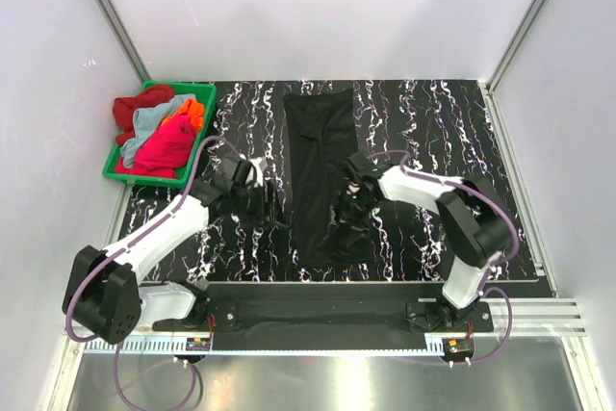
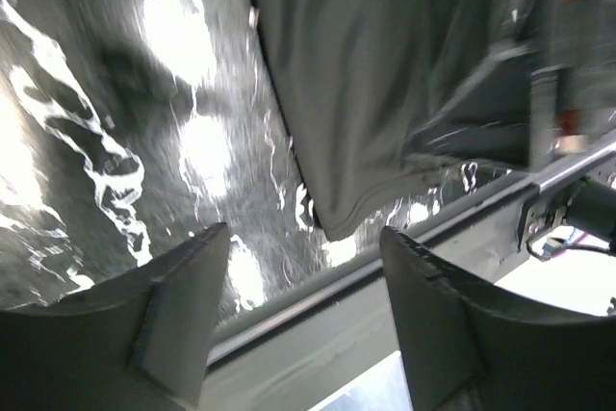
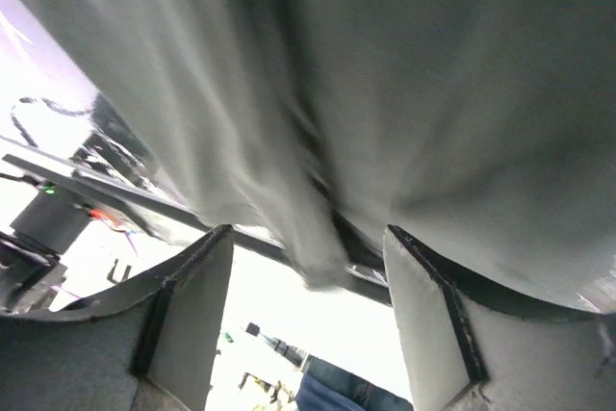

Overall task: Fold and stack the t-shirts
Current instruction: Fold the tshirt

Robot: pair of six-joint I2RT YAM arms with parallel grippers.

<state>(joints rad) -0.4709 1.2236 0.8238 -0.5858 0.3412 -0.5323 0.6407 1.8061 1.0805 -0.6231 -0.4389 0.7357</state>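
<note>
Black t-shirt [image 1: 318, 141] lies in a long strip; left gripper [image 1: 271, 207] gapes empty beside its left edge, right gripper [image 1: 346, 218] gapes around its near-end fold; table [image 1: 433, 122] spreads either side.

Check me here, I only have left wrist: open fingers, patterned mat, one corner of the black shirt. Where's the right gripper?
Observer: The top view puts the right gripper over the near end of the black t-shirt, toward its right side.
Operator: Clamped on it?
Observer: No. The right wrist view shows its fingers apart, with a fold of cloth hanging at the gap and nothing visibly pinched.
Operator: And the rest of the shirts?
Observer: The other t-shirts (red, light blue, orange and pink) are piled in the green bin at the far left corner.
</note>
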